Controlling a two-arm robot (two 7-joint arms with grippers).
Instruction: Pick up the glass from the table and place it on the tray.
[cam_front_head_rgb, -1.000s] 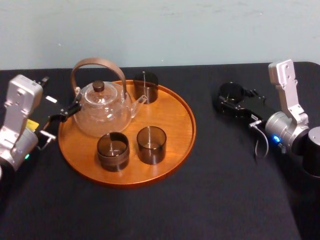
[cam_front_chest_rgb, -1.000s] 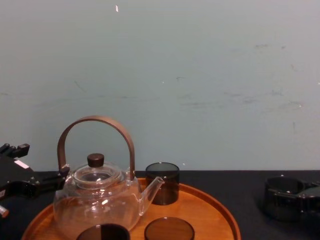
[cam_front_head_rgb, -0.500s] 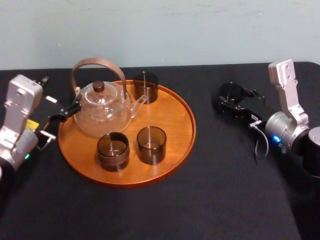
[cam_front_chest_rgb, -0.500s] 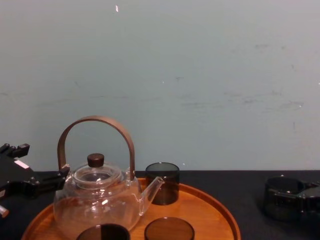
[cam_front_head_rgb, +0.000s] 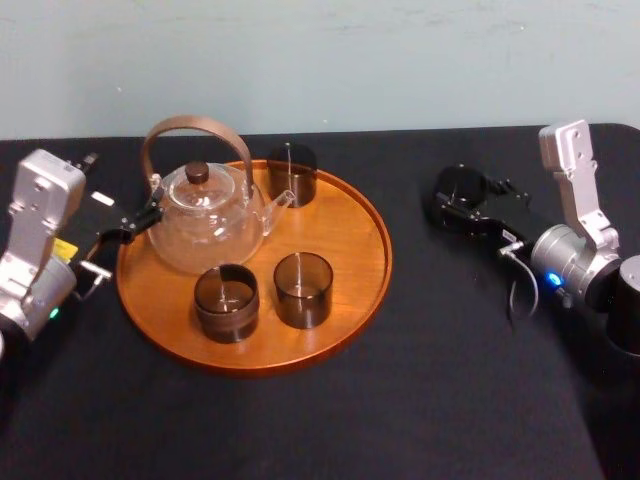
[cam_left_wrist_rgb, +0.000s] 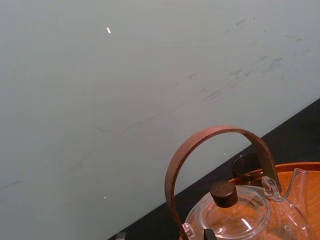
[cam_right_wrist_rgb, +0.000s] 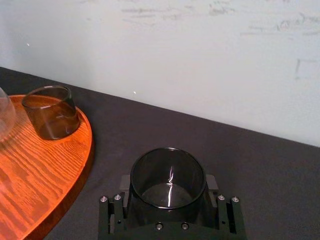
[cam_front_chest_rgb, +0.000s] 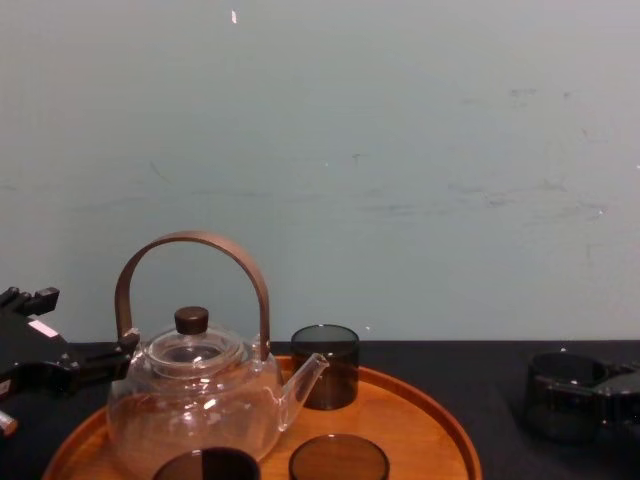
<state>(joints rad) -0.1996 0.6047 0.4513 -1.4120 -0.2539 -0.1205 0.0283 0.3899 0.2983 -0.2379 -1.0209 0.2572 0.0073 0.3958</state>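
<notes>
The glass (cam_right_wrist_rgb: 167, 180), a short dark smoky tumbler, stands between the black fingers of my right gripper (cam_right_wrist_rgb: 167, 196), which touch it on both sides, so the gripper is shut on it. The head view puts the glass (cam_front_head_rgb: 462, 186) and right gripper (cam_front_head_rgb: 452, 205) low over the black table (cam_front_head_rgb: 430, 380), right of the tray (cam_front_head_rgb: 350, 235). From the chest view, the glass (cam_front_chest_rgb: 562, 395) sits at the far right. The round orange-brown tray (cam_right_wrist_rgb: 30, 170) lies a short gap away. My left gripper (cam_front_head_rgb: 128, 226) rests at the tray's left rim beside the teapot.
On the tray stand a clear glass teapot (cam_front_head_rgb: 205, 225) with a brown hoop handle and three dark glasses (cam_front_head_rgb: 291, 172), (cam_front_head_rgb: 226, 302), (cam_front_head_rgb: 303, 289). The tray's right half holds two of the glasses. A pale wall runs behind the table.
Almost nothing differs. The right gripper with the glass has crept a touch toward the tray. The left arm has stayed still.
</notes>
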